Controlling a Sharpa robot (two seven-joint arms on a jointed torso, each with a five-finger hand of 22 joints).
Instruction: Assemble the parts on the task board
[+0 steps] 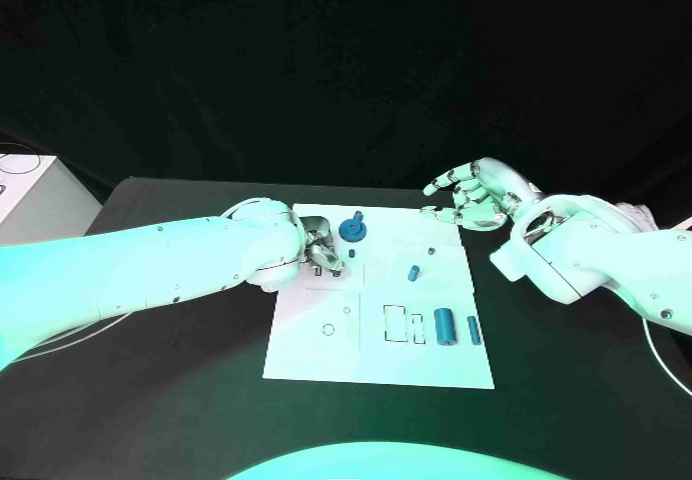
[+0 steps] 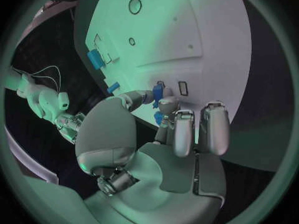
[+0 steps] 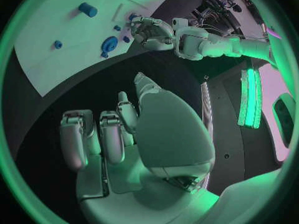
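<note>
Your task board [image 1: 325, 350] is a white rectangular plate lying flat mid-table, with outlined slots. At its far end sits a round blue gear-like part [image 1: 353, 231]. Two small blue parts [image 1: 414, 272] lie near centre. A stout blue cylinder [image 1: 446, 325] and a slimmer blue pin [image 1: 475, 330] lie side by side near its right edge.

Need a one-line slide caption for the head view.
Left hand pinches a small blue part at the task board's edge; right hand hovers open past its far corner.
</note>
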